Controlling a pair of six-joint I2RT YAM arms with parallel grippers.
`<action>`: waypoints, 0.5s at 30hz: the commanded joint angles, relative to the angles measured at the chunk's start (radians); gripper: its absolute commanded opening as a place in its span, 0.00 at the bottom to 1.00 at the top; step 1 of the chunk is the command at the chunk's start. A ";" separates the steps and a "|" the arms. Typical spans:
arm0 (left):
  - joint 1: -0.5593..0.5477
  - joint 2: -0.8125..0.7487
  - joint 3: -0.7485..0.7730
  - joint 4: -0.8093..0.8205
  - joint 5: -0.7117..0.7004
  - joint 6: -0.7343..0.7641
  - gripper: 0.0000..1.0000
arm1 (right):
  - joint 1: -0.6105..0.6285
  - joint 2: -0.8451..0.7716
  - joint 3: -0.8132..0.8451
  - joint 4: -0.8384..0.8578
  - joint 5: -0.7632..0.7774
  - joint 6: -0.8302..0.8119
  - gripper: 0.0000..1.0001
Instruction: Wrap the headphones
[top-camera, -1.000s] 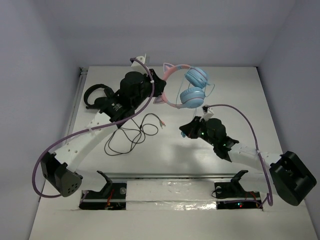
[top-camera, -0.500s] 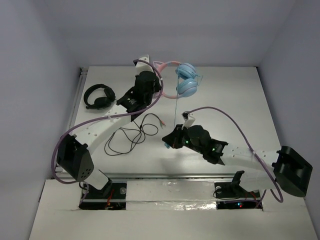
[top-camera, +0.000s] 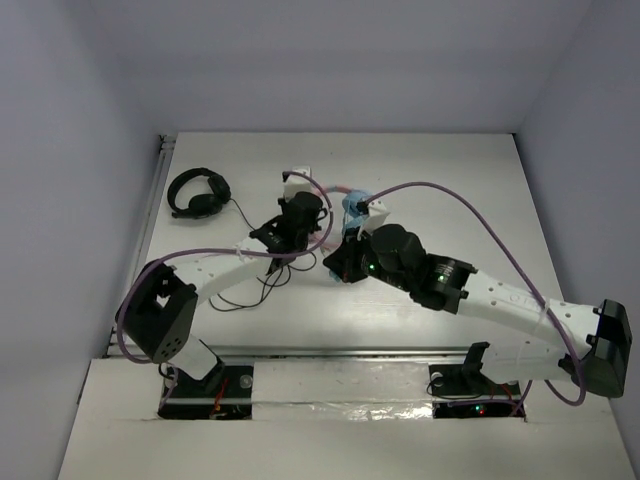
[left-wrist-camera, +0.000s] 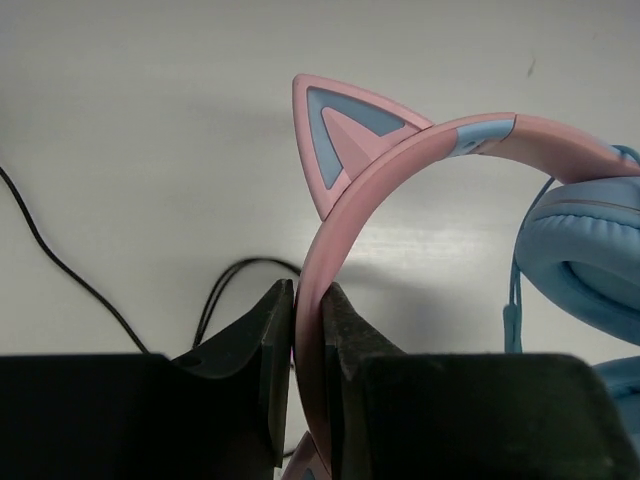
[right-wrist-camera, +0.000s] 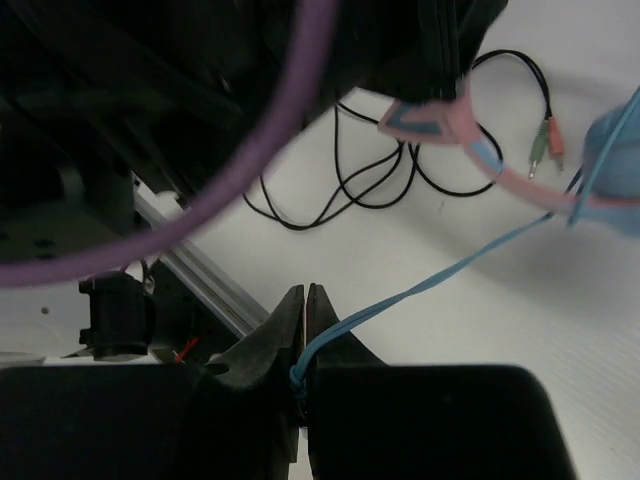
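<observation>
The headphones (top-camera: 352, 203) are held over the middle of the table (top-camera: 480, 180), between the two arms. The left gripper (left-wrist-camera: 308, 300) is clamped on the pink headband (left-wrist-camera: 400, 165) just below a cat ear (left-wrist-camera: 335, 140); the hoop looks stiff and smooth, a firm hold that might slide sideways. The right gripper (right-wrist-camera: 303, 305) pinches the thin blue cable (right-wrist-camera: 430, 283) (limp, light, likely to snag or kink), which runs up toward the earcup (left-wrist-camera: 590, 260). The padded cups look soft and light, so band and cable seem the better holds.
</observation>
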 joint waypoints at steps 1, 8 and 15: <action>-0.056 -0.077 -0.046 0.112 -0.050 -0.015 0.00 | 0.008 -0.007 0.127 -0.138 0.036 -0.108 0.00; -0.110 -0.180 -0.160 0.067 -0.009 -0.067 0.00 | -0.002 0.024 0.171 -0.166 0.156 -0.194 0.00; -0.144 -0.275 -0.233 0.033 0.083 -0.082 0.00 | -0.022 0.044 0.135 -0.071 0.234 -0.211 0.00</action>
